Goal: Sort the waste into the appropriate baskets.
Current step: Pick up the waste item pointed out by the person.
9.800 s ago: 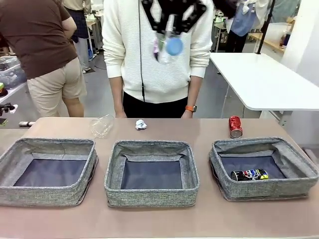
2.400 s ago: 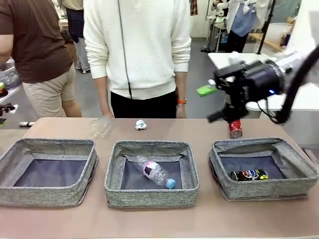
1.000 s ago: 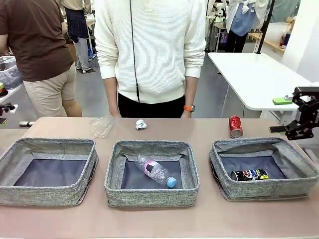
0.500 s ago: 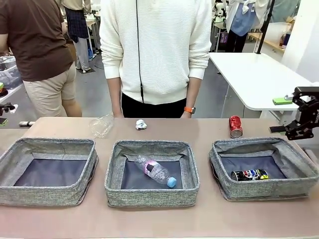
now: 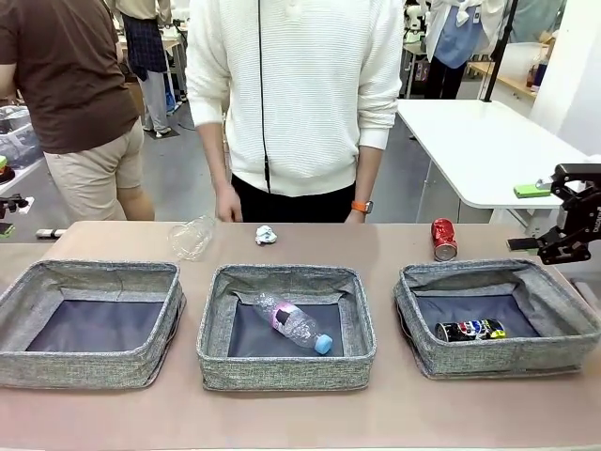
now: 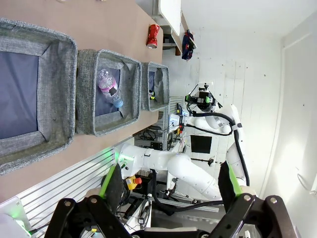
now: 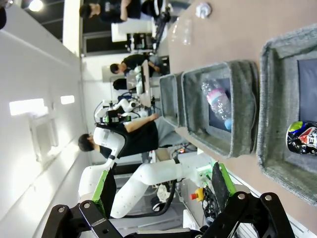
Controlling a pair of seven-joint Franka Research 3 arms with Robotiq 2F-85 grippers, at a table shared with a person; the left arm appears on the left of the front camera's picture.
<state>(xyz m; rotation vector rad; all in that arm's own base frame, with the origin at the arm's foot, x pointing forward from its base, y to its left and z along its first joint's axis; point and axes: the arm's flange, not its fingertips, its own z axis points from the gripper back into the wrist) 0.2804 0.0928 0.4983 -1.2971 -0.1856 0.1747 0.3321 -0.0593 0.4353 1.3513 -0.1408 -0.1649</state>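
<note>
Waste is lying unsorted on the brown table, and the red metal can, seemingly on its side, is risking rolling from both arms' wide, empty jaws.

The middle basket is coarse grey woven cloth, matt. Inside it lies a glossy clear plastic bottle; behind it, a crumpled paper ball on the smooth matt desk.

Black right hand, green pads.
</note>
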